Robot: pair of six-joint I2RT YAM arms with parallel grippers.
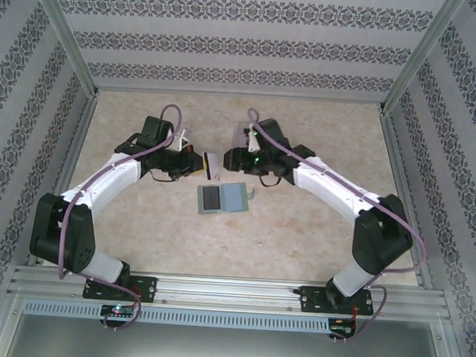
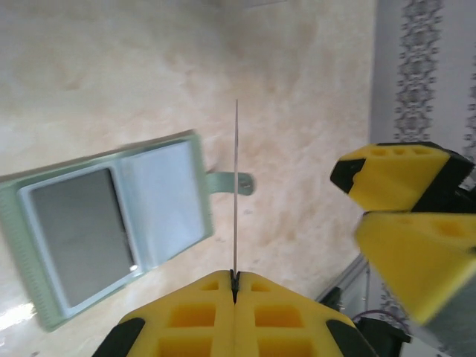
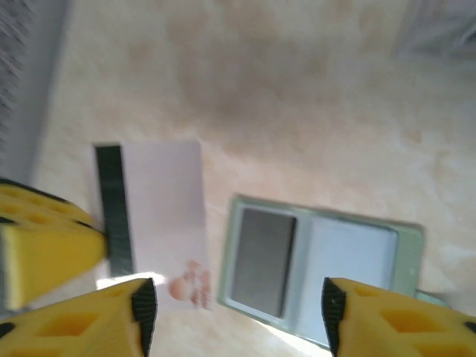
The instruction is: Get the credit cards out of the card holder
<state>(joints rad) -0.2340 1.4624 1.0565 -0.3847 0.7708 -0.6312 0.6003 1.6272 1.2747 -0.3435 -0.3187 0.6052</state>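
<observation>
the left tool (image 2: pixel 235 277) is clenched on one edge of a credit card (image 3: pixel 160 216), a pale card with a black stripe and a small reddish mark, held above the bench (image 1: pixel 298 256) near the middle of the overhead frame. the right tool (image 3: pixel 236 301) faces it from just beside, its jaws spread apart and grasping nothing. the card holder (image 1: pixel 222 199) lies opened flat on the bench just below the two tools in the overhead frame, a dark rectangle showing in its left half and a pale blue-grey pocket in its right.
</observation>
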